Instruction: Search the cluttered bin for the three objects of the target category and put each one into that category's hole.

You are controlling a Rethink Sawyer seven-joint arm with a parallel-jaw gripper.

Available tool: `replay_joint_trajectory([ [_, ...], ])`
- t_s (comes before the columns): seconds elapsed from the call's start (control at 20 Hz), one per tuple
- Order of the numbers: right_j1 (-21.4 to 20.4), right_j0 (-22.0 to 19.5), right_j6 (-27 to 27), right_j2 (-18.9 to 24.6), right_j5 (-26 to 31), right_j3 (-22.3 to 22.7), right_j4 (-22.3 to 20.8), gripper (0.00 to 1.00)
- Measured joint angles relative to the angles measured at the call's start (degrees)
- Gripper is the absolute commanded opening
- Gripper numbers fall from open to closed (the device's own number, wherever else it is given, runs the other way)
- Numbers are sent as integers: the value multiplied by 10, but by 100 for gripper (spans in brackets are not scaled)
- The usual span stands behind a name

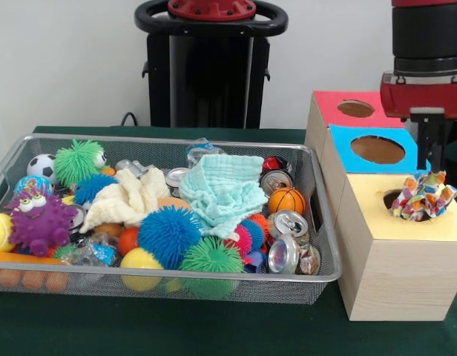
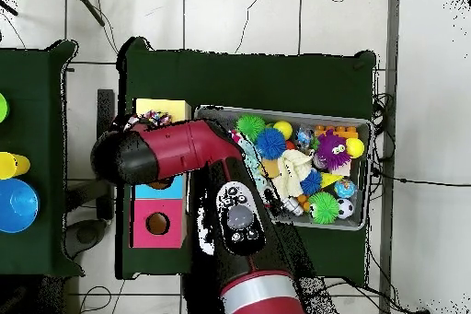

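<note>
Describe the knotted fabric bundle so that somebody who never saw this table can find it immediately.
Look beside the silver wire mesh bin, where three pale wooden boxes stand in a row, and take the nearest in the front view, the yellow-topped wooden box. The knotted fabric bundle sits on its round hole. It is white with red, blue and yellow patches, unlike the plain mint cloth in the bin.

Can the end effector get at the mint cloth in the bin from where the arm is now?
Probably yes. The mint cloth lies on top of the clutter in the bin, with nothing over it. The end effector is off over the boxes, above the bundle at the yellow box's hole, so it must swing across first.
</note>
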Motion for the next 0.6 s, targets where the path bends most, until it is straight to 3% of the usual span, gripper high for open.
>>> replay_joint_trajectory([
  [0.6, 34, 27, 0, -30, -37, 0, -2, 0],
])
